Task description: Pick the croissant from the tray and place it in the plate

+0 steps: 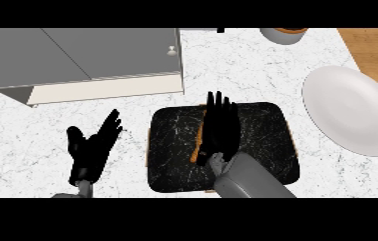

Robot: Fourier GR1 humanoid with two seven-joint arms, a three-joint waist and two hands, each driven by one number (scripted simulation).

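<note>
The right hand (218, 127) lies flat, fingers straight, over the croissant (199, 145) in the black tray (262, 135). The white plate (347, 110) sits to the right. The left hand (92, 147) rests open on the worktop (244, 70).

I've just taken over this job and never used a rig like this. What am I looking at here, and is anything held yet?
This single view looks steeply down from the robot's head at a marble counter. The two black shapes are its hands. The left hand rests open beside the dark tray. The right hand lies flat, fingers straight, over the tray, covering most of the croissant, which shows as an orange sliver. Nothing is held yet. The white plate waits at the right.
</note>
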